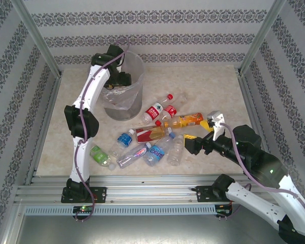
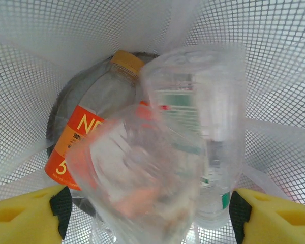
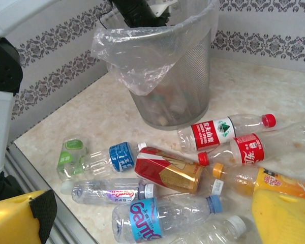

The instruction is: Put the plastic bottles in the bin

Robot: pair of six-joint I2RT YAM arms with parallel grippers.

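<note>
Found left hand (image 1: 119,76) at the mouth of the bin (image 1: 123,104), far left on the desk (image 1: 218,86). Judged released from its wrist view: yellow fingers (image 2: 25,216) wide apart, a blurred clear bottle (image 2: 142,173) between them. Noted beneath, at the bin's bottom, an orange-labelled bottle (image 2: 86,137) and a green-striped bottle (image 2: 213,127).

Found right hand (image 1: 201,131) released too, grasping nothing, high above the desk, to the right of the bottles. Recorded further bottles lying flat on the desk in front of the bin: two red-labelled bottles (image 3: 218,133), a red-and-gold bottle (image 3: 168,170), a blue-labelled bottle (image 3: 117,156), a green-labelled bottle (image 3: 71,155), a purple-labelled bottle (image 3: 112,193), and a light-blue bottle (image 3: 142,223).
</note>
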